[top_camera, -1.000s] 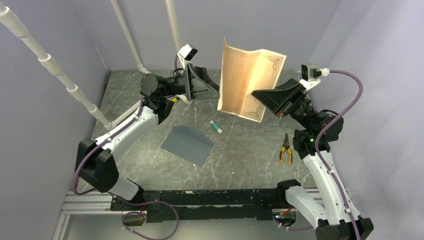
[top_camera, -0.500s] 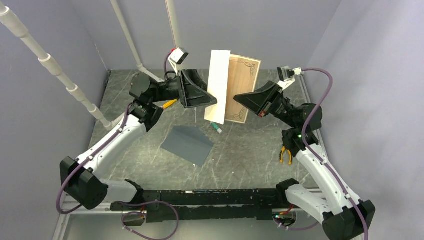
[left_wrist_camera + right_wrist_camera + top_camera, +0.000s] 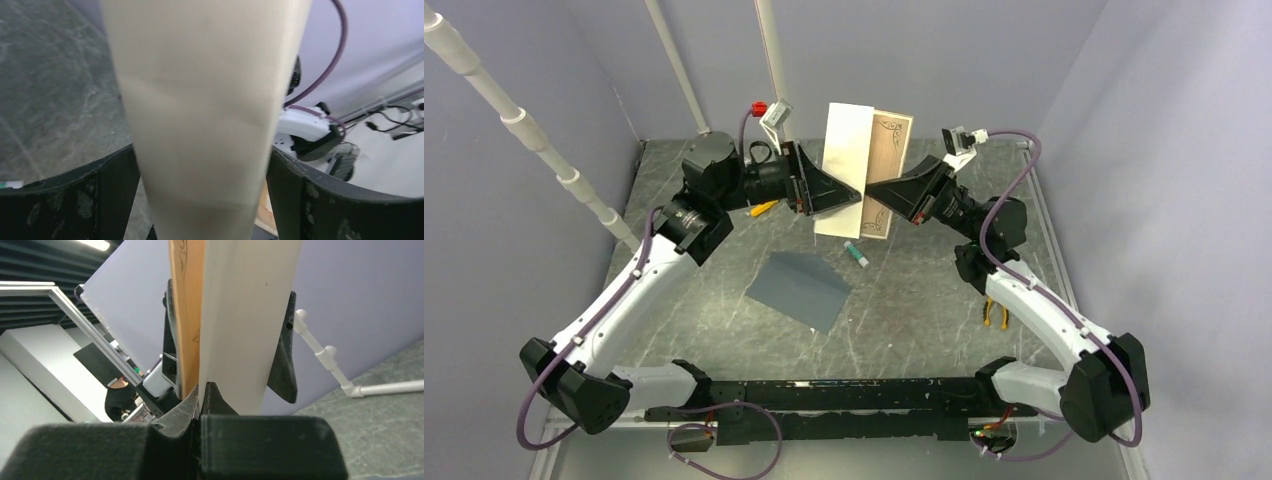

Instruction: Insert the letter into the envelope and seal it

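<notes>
At the far left, white pipes (image 3: 534,140) slant up the wall. The left arm reaches from its near-left base toward the far middle of the table (image 3: 914,320). The left gripper (image 3: 839,190) stands with its 2 fingers spread wide. The folded sheet hangs between them. From its wrist camera, the pale back of the paper fills the gap from one black finger (image 3: 75,200) to the other. I cannot tell whether either finger actually touches it.

Nearer to me and a little left of centre, the envelope (image 3: 799,290) lies flat on the marbled top, slate-grey, with nothing on it and well apart from both grippers.

The letter (image 3: 849,150) is up in the air over the far middle, upright and folded in 2. Its plain pale face is turned left and its tan bordered face shows on the right. Below it, a small glue stick (image 3: 857,253) with a green end lies on the table.

From the right, the right gripper (image 3: 871,188) has its jaws pinched together on the letter's lower part. Its wrist camera shows both layers rising from the closed tips.

Near the right edge, orange-handled pliers (image 3: 996,312) lie partly hidden behind the right arm.
</notes>
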